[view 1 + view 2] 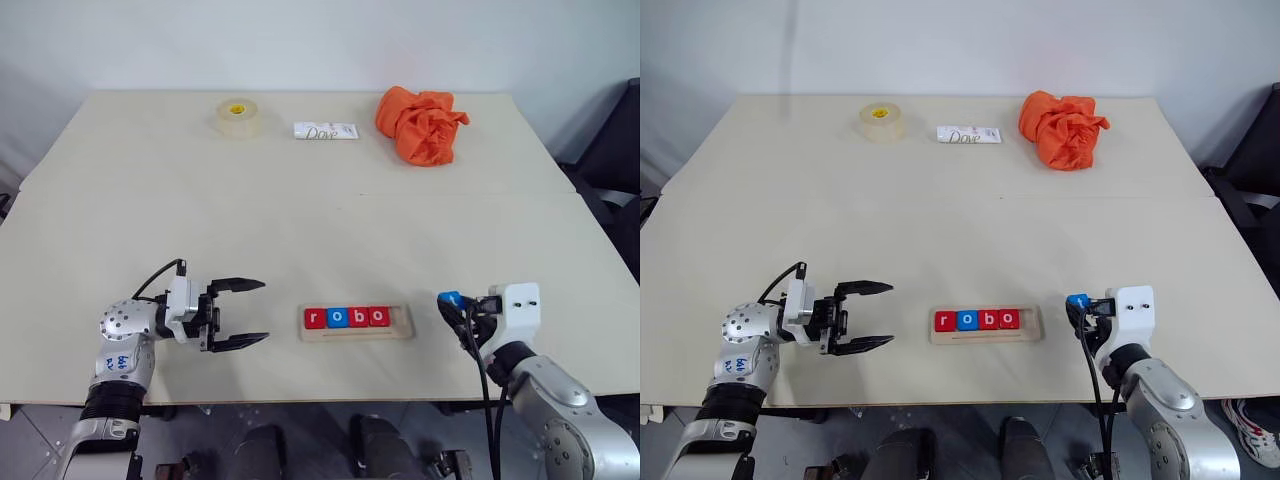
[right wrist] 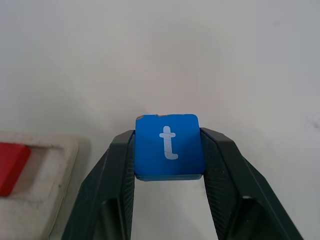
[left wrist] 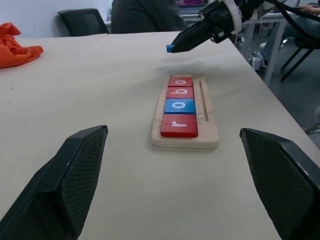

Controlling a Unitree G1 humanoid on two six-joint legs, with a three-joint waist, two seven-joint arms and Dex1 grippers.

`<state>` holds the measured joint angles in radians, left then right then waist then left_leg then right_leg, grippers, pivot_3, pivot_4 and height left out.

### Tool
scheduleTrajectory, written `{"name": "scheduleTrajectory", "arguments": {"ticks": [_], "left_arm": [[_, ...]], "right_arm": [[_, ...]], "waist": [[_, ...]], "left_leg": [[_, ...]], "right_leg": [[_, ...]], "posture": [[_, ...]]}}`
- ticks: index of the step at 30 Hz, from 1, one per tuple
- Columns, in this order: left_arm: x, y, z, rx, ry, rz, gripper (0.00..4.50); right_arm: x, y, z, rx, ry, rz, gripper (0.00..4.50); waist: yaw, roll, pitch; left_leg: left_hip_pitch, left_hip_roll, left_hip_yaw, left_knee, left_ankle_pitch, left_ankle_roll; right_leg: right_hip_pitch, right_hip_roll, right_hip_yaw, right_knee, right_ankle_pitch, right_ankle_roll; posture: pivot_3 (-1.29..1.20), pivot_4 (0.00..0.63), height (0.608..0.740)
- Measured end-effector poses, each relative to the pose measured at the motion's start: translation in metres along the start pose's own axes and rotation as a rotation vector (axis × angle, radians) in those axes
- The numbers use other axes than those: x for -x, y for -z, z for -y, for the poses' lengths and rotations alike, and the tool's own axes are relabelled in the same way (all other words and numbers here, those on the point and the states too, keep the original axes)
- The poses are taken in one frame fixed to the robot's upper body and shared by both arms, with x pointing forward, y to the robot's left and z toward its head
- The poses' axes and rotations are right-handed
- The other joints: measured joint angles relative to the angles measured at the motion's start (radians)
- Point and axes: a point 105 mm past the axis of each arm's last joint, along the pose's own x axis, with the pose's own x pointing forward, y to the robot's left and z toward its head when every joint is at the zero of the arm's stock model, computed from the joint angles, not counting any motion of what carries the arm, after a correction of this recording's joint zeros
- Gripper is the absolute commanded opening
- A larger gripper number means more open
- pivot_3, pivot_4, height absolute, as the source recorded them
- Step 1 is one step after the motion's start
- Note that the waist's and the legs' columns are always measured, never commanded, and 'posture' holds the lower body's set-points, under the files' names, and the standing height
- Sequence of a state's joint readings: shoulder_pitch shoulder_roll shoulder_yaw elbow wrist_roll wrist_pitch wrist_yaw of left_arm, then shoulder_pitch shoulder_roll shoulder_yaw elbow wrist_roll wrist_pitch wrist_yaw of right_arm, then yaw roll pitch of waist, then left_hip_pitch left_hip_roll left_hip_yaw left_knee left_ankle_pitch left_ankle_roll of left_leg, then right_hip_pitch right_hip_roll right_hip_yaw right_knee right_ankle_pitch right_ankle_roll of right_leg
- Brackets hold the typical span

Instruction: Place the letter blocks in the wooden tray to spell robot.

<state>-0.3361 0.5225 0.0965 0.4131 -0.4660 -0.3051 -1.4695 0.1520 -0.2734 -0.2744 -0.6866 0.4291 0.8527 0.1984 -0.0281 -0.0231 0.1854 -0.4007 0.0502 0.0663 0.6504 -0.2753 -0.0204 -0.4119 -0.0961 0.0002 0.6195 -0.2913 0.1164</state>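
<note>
The wooden tray [image 1: 356,334] lies near the table's front edge, between my two arms. Several letter blocks sit in its groove and read r, o, b, o: red [image 1: 315,318], blue [image 1: 337,318], red [image 1: 358,317], red [image 1: 379,316]. The groove's right end is bare. My right gripper [image 2: 168,150] is shut on the blue t block [image 2: 168,146], held above the table just right of the tray. My left gripper [image 1: 243,313] is open, level and pointing at the tray from the left, with nothing between its fingers.
At the table's far side are a roll of tape [image 1: 237,115], a white Dove bar [image 1: 325,130] and a crumpled orange cloth [image 1: 421,124]. A seam [image 1: 300,192] runs across the tabletop. Dark chairs [image 3: 82,21] stand beyond the table's right side.
</note>
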Motion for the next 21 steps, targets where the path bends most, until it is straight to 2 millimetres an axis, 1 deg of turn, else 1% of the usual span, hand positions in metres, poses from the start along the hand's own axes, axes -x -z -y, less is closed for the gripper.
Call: {"name": "scheduleTrajectory", "arguments": {"ticks": [1, 3, 4, 6, 9, 10, 13, 14, 18, 21], "left_arm": [[0.000, -0.001, 0.000, -0.002, 0.001, 0.001, 4.50], [-0.001, -0.001, -0.001, -0.004, 0.002, 0.001, 4.50], [-0.001, -0.001, -0.001, -0.004, 0.002, 0.001, 4.50], [-0.001, -0.001, -0.001, -0.003, 0.002, 0.001, 4.50], [0.000, -0.001, -0.001, 0.001, 0.002, 0.001, 4.50], [0.000, -0.001, -0.001, 0.002, 0.003, 0.001, 4.50], [0.000, 0.000, 0.000, 0.007, 0.002, 0.000, 4.50], [0.000, 0.000, 0.000, 0.008, 0.002, 0.000, 4.50], [0.000, 0.000, 0.001, 0.015, -0.001, -0.001, 4.50], [0.000, 0.001, 0.004, 0.018, -0.004, -0.001, 4.50]], "right_arm": [[0.000, 0.002, 0.000, -0.006, 0.003, -0.006, 1.48], [0.001, 0.007, -0.003, -0.016, -0.002, -0.020, 2.21], [0.001, 0.009, -0.004, -0.018, -0.007, -0.027, 2.48], [0.001, 0.013, -0.008, -0.023, -0.018, -0.036, 3.18], [0.000, 0.011, -0.012, -0.011, -0.038, -0.025, 4.22], [0.000, 0.010, -0.014, 0.012, -0.063, -0.026, 4.47], [0.000, 0.002, -0.018, 0.118, -0.153, -0.031, 4.47], [0.001, -0.003, -0.017, 0.185, -0.200, -0.046, 4.47], [0.000, -0.022, -0.009, 0.390, -0.352, -0.093, 4.47], [0.000, -0.029, -0.002, 0.521, -0.465, -0.154, 4.47]], "waist": [[0.001, 0.000, 0.000], [0.001, 0.000, 0.000], [0.000, 0.000, 0.000], [0.001, 0.000, 0.000], [0.001, 0.000, 0.000], [0.000, 0.000, 0.000], [0.001, 0.000, 0.000], [0.001, 0.000, 0.000], [0.001, 0.000, 0.000], [0.002, 0.000, 0.000]], "left_leg": [[0.000, 0.000, 0.000, 0.000, 0.000, 0.000], [0.000, 0.000, 0.000, 0.000, 0.000, 0.000], [0.000, 0.000, 0.000, 0.000, 0.000, 0.000], [0.000, 0.000, 0.000, 0.000, 0.000, 0.000], [0.000, 0.000, 0.000, 0.000, 0.000, 0.000], [0.000, 0.000, 0.000, 0.000, 0.000, 0.000], [0.000, 0.000, 0.000, 0.000, 0.000, 0.000], [0.000, 0.000, 0.000, 0.000, 0.000, 0.000], [0.000, 0.000, 0.000, 0.000, 0.000, 0.000], [0.000, 0.000, -0.001, 0.000, 0.000, 0.000]], "right_leg": [[0.000, 0.000, 0.000, 0.000, 0.000, 0.000], [0.000, 0.000, 0.000, 0.000, 0.000, 0.000], [0.000, 0.000, 0.000, 0.000, 0.000, 0.000], [0.000, 0.000, 0.000, 0.000, 0.000, 0.000], [0.000, 0.000, 0.000, 0.000, 0.000, 0.000], [0.000, 0.000, 0.000, 0.000, 0.000, 0.000], [0.000, 0.000, 0.000, -0.001, 0.000, 0.000], [0.000, 0.000, 0.000, -0.001, 0.000, 0.000], [0.000, 0.001, 0.000, -0.001, 0.000, 0.000], [0.000, 0.001, -0.001, -0.002, 0.000, 0.000]], "posture": [[0.00, 0.150, 0.740], [0.00, 0.150, 0.740], [0.00, 0.150, 0.740], [0.00, 0.150, 0.740], [0.00, 0.150, 0.740], [0.00, 0.150, 0.740], [0.00, 0.150, 0.740], [0.00, 0.150, 0.740], [0.00, 0.150, 0.740], [0.00, 0.150, 0.740]]}}
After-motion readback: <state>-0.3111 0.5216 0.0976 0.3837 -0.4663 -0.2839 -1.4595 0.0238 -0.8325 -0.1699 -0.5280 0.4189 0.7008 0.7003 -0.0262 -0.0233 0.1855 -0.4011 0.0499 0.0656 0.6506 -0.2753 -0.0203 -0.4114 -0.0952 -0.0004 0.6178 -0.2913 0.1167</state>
